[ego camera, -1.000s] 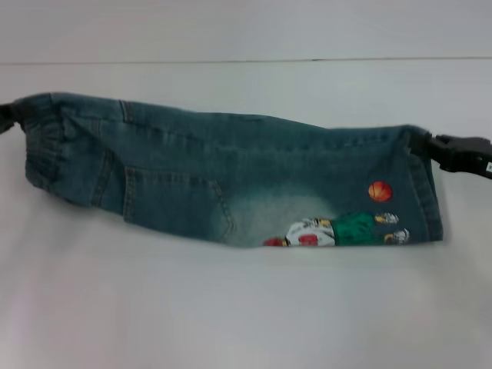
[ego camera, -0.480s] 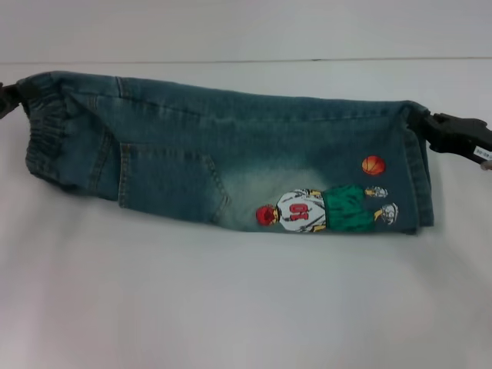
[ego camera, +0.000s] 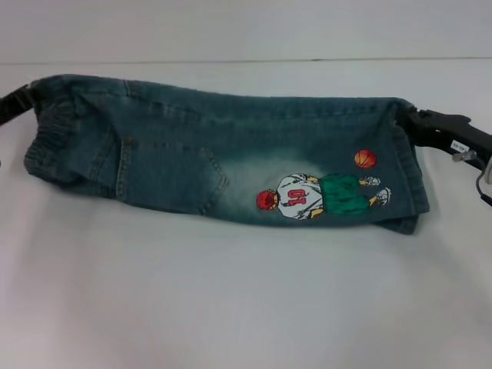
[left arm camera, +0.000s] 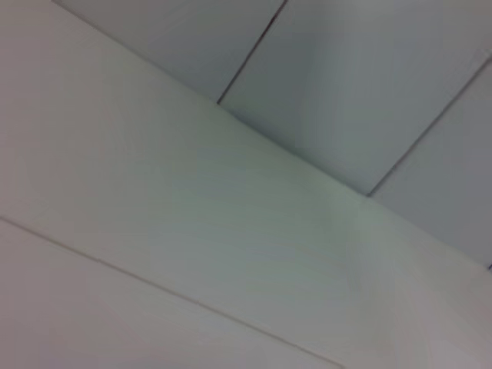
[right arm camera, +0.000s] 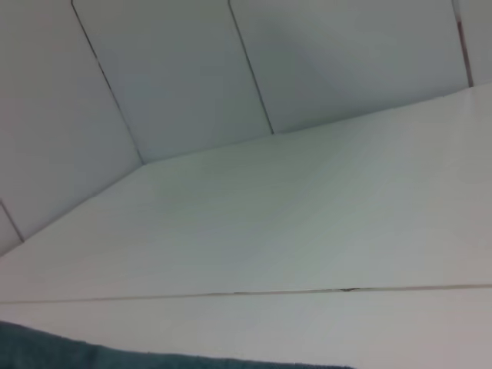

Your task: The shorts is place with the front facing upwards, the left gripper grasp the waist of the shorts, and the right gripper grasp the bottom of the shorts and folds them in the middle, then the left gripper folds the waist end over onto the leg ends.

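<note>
**Shorts folded lengthwise, waist-to-hem fold still to do**

Both grippers hold the shorts (ego camera: 231,161) by their ends. At the upper left edge of the head view, the left gripper (ego camera: 21,102) is clamped on the waist of the shorts (ego camera: 48,138), only a sliver of black claw showing. At the right edge, the right gripper (ego camera: 419,121), with its white label, is clenched on the top corner of the bottom of the shorts (ego camera: 407,181).

Progress, as I judge it: the lengthwise fold down the middle looks done, since the denim forms one narrow band stretched across the middle of the frame, its lower edge resting on the white table (ego camera: 246,307). What remains is carrying the waist end across onto the leg hems.

The denim is faded blue with a pale bleached patch at centre. A patch pocket (ego camera: 169,175) faces up left of centre, and the basketball-player print (ego camera: 323,196) with its orange ball (ego camera: 365,158) lies toward the hem. The waistband is gathered and ruffled. Both wrist views show mostly table and wall; a strip of denim (right arm camera: 115,355) edges the right wrist view.
</note>
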